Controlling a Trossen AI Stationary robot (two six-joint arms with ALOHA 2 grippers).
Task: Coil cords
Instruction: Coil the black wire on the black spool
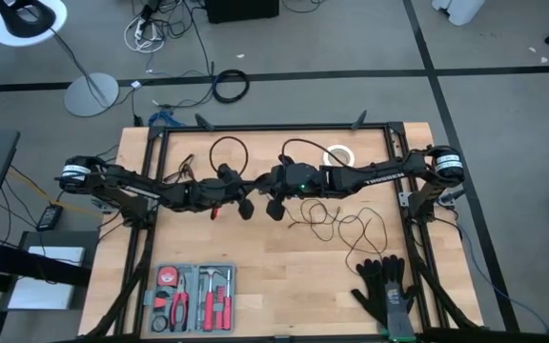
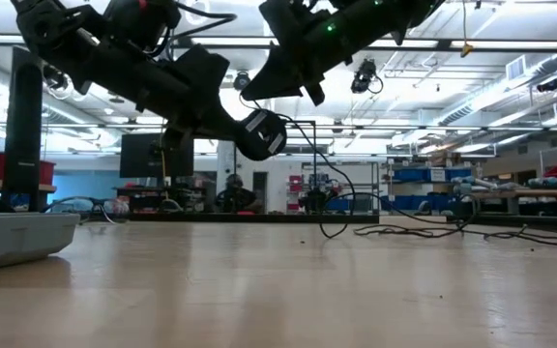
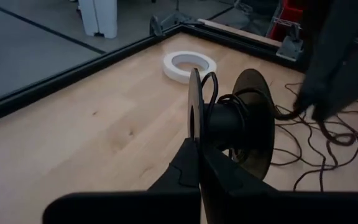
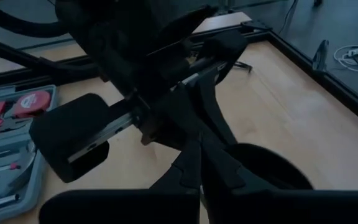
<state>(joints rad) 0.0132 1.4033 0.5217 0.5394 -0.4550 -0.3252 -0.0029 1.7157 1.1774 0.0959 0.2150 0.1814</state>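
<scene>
Counting, you had one thin black cord (image 1: 336, 221), one round black plastic spool (image 3: 229, 121) clamped in the closed left gripper (image 3: 197, 155), and the right gripper (image 4: 197, 165) closed too, its hold unclear.

2 dark arms (image 1: 160, 191), white lettering, green light.

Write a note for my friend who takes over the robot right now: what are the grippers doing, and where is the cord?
Left gripper: shut on the rim of the small round black spool, held above the table's middle.
Right gripper: shut, close beside the spool; whether it pinches cord cannot be told.
Long thin black cord: a few turns sit on the spool, but most lies in loose loops on the light wooden table, right of centre.
White tape ring: at the far edge, untouched.
Left: wind the loose loops.
</scene>
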